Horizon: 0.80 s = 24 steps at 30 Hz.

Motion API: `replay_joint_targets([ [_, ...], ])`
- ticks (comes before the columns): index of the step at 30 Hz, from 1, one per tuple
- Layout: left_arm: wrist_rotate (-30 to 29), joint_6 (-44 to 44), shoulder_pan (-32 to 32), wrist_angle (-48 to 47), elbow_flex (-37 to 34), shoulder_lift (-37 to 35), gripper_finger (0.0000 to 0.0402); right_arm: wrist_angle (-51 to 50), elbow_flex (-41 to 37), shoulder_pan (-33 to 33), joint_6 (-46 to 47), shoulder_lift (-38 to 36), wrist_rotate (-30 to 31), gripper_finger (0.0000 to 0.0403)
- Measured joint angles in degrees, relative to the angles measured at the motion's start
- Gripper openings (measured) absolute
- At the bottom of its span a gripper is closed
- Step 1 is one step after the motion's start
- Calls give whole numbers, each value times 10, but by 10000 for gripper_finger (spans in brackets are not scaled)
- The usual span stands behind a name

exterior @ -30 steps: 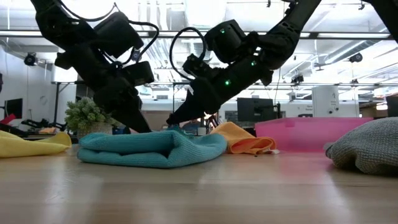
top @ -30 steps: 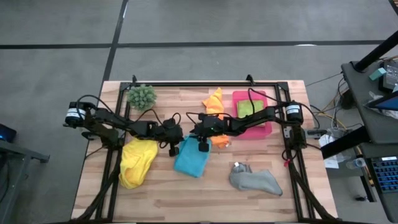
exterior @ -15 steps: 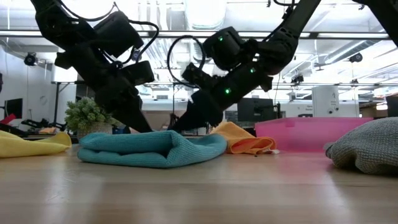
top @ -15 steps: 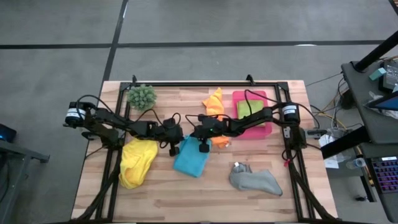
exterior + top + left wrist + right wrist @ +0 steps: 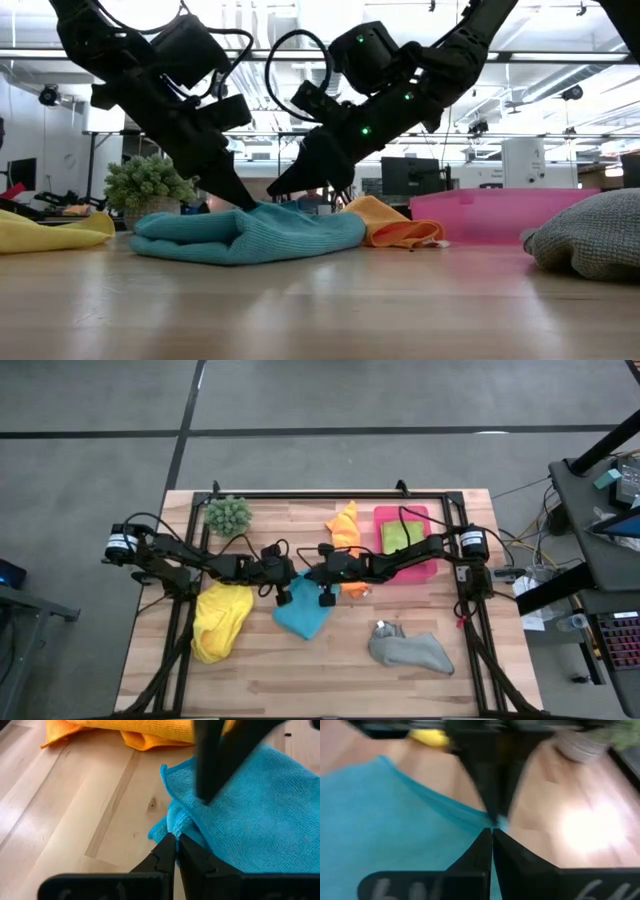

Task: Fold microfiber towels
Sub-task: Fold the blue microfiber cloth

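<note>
The blue towel (image 5: 300, 616) lies mid-table with its near part flat on the wood (image 5: 250, 238). Its far edge is drawn up into a peak between both grippers. My left gripper (image 5: 288, 584) comes in from the table's left and is shut on that edge (image 5: 176, 842). From the right, my right gripper (image 5: 306, 576) comes close to the same edge and is shut on nothing. The two sets of fingertips sit close together. The yellow towel (image 5: 220, 622), orange towel (image 5: 345, 528), grey towel (image 5: 410, 650) and lime green towel (image 5: 400, 535) lie untouched. My left gripper pinches a bunched bit of the blue towel's far edge (image 5: 175, 822) between its two fingers, slanting down from the table's left. The pinched cloth is gathered into folds; the rest lies on the table. How many layers cannot be told. My right gripper holds nothing between its two fingers, slanting down from the table's right, right next to the left fingers. The edge is raised a little (image 5: 262, 207), and the towel's near part rests on the table.
The lime green towel lies in a pink tray (image 5: 425, 518) at the far right. A spiky green plant (image 5: 228, 513) stands at the far left. A black frame (image 5: 330, 493) runs along the table's far side and both side edges. Bare wood shows along the near edge.
My right gripper's fingers have come together, empty, near the blue towel's far edge. That edge has been gathered into a narrow peak and raised slightly between the two grippers, while the towel's near part has stayed on the table. My left gripper has tipped slightly.
</note>
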Motion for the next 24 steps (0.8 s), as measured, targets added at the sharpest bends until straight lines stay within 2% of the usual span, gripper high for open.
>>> replay_joint_targets([
  [5,0,0,0,-3,-1,0,1,-65,14,-22,11,-15,-30,26],
  [10,1,0,0,-3,-1,0,1,-145,41,-51,25,-17,-85,75],
  [19,1,-1,0,-3,-1,0,1,-165,50,-86,26,-17,-161,175],
  [24,2,-1,0,-3,-2,0,1,-164,46,-89,23,-16,-166,187],
])
